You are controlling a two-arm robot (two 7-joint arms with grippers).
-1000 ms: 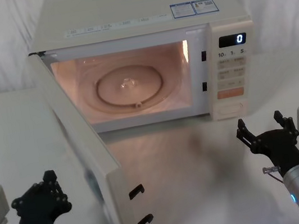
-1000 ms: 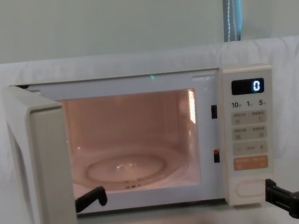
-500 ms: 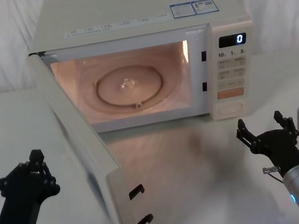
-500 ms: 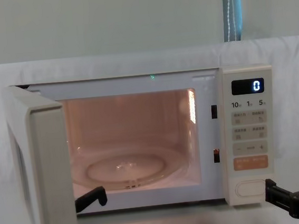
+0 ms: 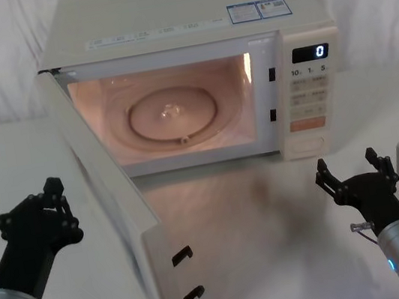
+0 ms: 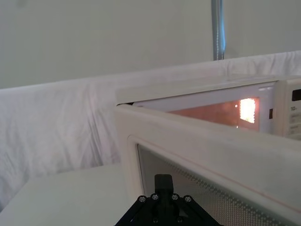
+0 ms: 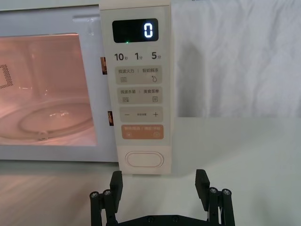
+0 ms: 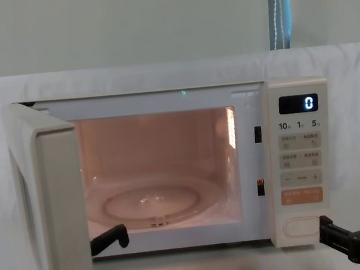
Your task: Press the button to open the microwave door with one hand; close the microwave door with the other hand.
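The cream microwave door [image 5: 109, 202] stands swung wide open toward me at the left, its latch hooks [image 5: 182, 255] facing right; the lit cavity [image 5: 171, 112] is exposed. My left gripper [image 5: 52, 188], black and shut on nothing, hovers just left of the door's outer face, and its wrist view has it [image 6: 163, 181] close before the door's window frame [image 6: 211, 150]. The button [image 7: 144, 159], a blank cream pill, sits at the panel's bottom [image 5: 307, 144]. My right gripper [image 5: 347, 164] is open, low in front of the button and apart from it [image 7: 159, 181].
The microwave sits on a white-draped table [image 5: 269, 207] with a cloth backdrop behind. A glass turntable [image 5: 171, 114] lies inside. An orange key [image 7: 142, 132] sits above the button, and the display [image 7: 148, 31] reads 0. Open table lies between the door and my right gripper.
My left gripper has moved forward beside the open door's outer face, first drifting left, then back right toward it. The door and the right gripper have not moved.
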